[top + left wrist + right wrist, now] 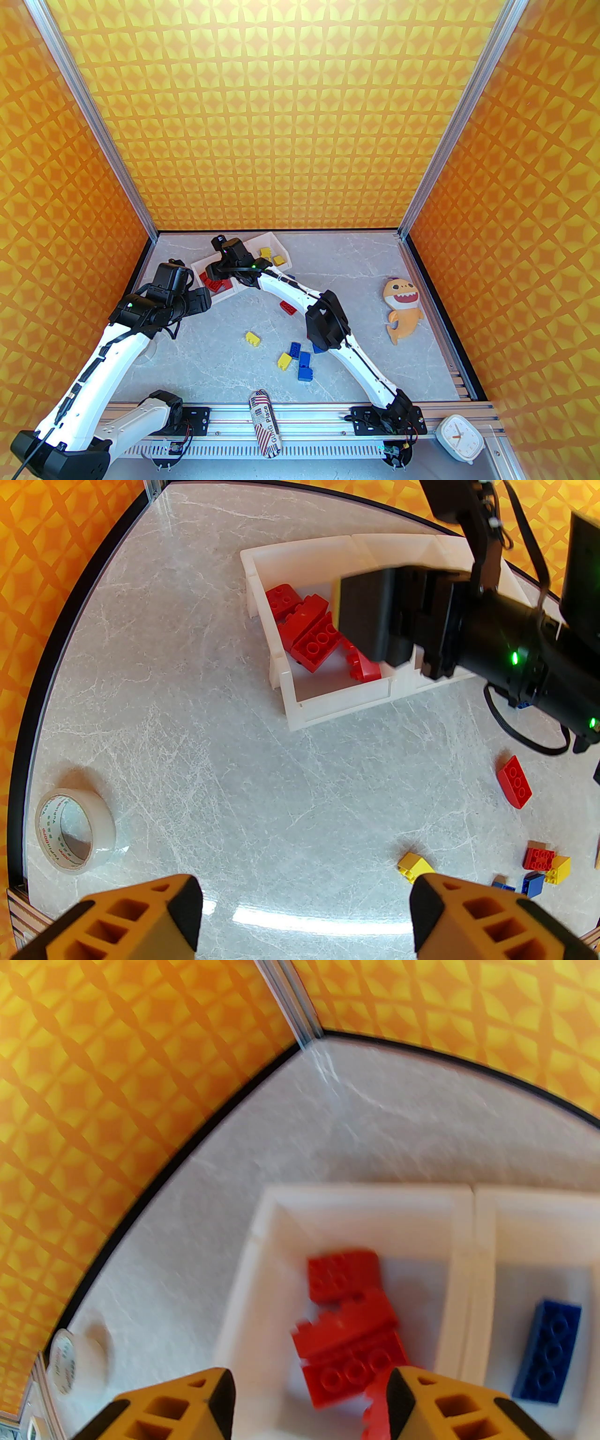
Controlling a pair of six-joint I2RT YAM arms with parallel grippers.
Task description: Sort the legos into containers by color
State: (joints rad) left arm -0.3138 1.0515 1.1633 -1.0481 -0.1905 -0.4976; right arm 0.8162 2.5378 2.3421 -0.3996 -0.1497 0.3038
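The right gripper (309, 1382) hung open-jawed over the end bin (361, 1194).
Studded, glossy red bricks (344, 1335) lay heaped in that white plastic box; one oblong blue brick (548, 1349) lay next door; the left gripper (304, 892) hovered empty, jaws apart.

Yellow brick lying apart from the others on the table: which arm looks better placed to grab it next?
Probably the left. The left pincer, open, hangs above bare table with the yellow brick right beside one fingertip; the right pincer is over the bin holding red bricks.
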